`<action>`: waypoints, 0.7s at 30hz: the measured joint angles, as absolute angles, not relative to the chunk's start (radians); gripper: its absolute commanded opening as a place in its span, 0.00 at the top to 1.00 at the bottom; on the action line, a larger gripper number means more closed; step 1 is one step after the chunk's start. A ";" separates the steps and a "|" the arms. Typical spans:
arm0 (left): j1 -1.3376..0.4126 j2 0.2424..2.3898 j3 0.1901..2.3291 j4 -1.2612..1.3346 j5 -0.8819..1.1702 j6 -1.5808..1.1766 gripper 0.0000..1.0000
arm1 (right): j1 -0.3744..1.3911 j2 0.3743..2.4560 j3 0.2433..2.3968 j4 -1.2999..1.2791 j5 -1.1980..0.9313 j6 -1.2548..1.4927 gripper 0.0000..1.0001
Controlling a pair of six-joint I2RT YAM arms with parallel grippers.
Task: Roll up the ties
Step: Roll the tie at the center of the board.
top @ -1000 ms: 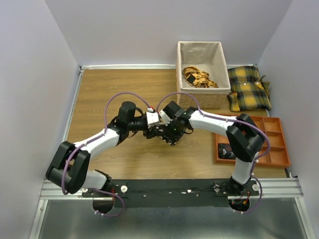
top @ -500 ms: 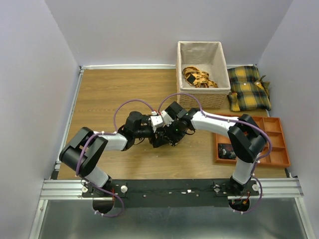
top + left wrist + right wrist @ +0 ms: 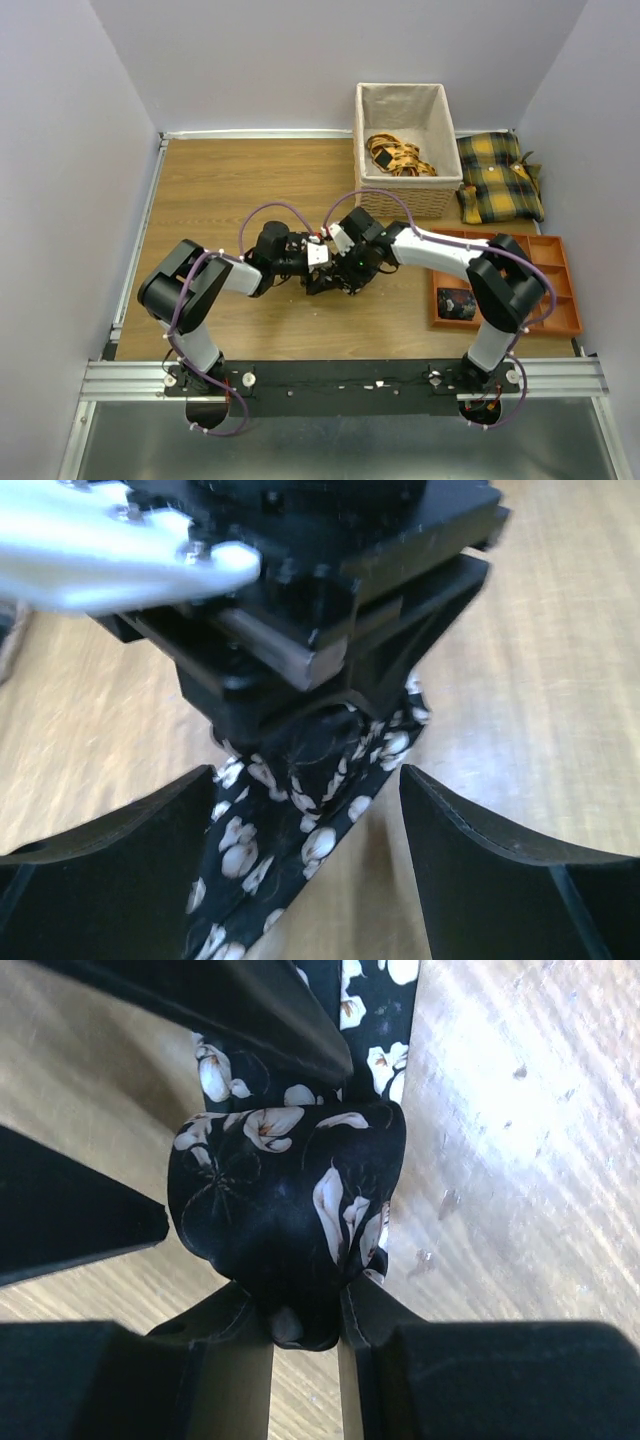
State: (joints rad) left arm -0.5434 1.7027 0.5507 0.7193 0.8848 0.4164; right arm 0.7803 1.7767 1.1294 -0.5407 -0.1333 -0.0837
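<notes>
Folded in closer, the left gripper [image 3: 303,780] now stands apart astride the tie [image 3: 240,852] mid-frame while the right gripper [image 3: 303,1332] clamps its coil [image 3: 285,1190]: mid-roll, and the next move wants another wrap.

Right wrist view: tie [image 3: 285,1210], strip above the coil cut off by top edge; coil's lower end hidden between right hand [image 3: 305,1328] fingers.
Left wrist view: right hand blurred, covers tie's upper end; strip runs off bottom edge.
Top view: tie nearly all hidden under right hand and left hand [image 3: 316,274].
Dark item [image 3: 455,300] in orange tray [image 3: 556,300], right of tie: too small to identify.
</notes>
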 measured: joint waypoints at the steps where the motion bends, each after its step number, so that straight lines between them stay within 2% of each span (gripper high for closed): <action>1: -0.545 1.707 0.551 0.725 0.902 0.420 0.17 | 0.782 1.753 1.100 -0.519 -0.133 -0.097 0.92; 3: -0.548 1.720 0.550 0.768 0.939 0.389 0.17 | 0.786 1.691 1.028 -0.477 -0.133 -0.112 0.92; 6: -0.544 1.725 0.509 0.963 0.980 0.223 0.16 | 0.794 1.599 0.952 -0.442 -0.130 -0.134 0.92; 10: -0.549 1.724 0.443 1.153 1.005 0.068 0.15 | 0.799 1.575 0.944 -0.419 -0.124 -0.143 0.92; 15: -0.594 1.734 0.469 1.092 1.000 0.084 0.14 | 0.800 1.641 0.973 -0.427 -0.122 -0.148 0.92; 21: -0.612 1.760 0.508 1.002 0.887 0.116 0.13 | 0.801 1.627 0.955 -0.427 -0.121 -0.177 0.92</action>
State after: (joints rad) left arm -0.6117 1.7596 0.5083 1.0019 0.8867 0.1162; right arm 0.8005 1.6268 0.9554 -0.4267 -0.1215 -0.1768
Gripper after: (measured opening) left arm 0.868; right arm 0.330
